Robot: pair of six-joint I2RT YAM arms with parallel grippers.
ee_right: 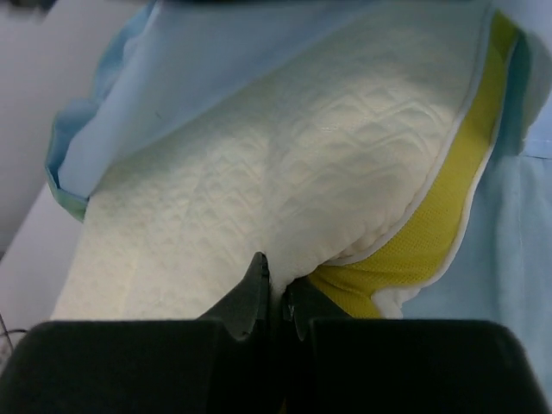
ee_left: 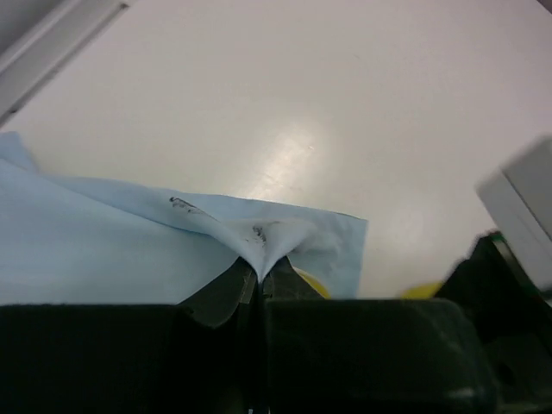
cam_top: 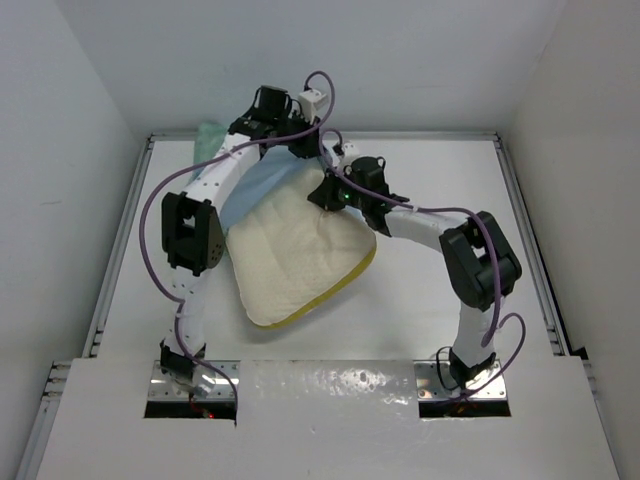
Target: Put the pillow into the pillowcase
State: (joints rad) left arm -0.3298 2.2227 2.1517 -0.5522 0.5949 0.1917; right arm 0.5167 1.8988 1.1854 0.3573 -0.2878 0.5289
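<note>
White worktop (cam_top: pixel 450 190) between pale walls (cam_top: pixel 70 150) carries it all. Your left tool (ee_left: pixel 259 276) is pinched shut on the pillowcase (ee_left: pixel 103 250) hem, cloth tenting from its tips. Your right tool (ee_right: pixel 278 289) is clamped on the pillow (ee_right: pixel 259 172) edge beside the yellow band (ee_right: pixel 431 233) — the pillow runs ahead of it, far end under blue cloth. Mid-insertion, I'd judge: next, push deeper against the held mouth.

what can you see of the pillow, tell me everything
The pillow is a large cream-white cushion with a quilted, bumpy surface and a yellow mesh-like edge band. It lies on the table, angled, its far end tucked under the light blue pillowcase, most of it uncovered. The right gripper is shut on its edge by the band.
</note>
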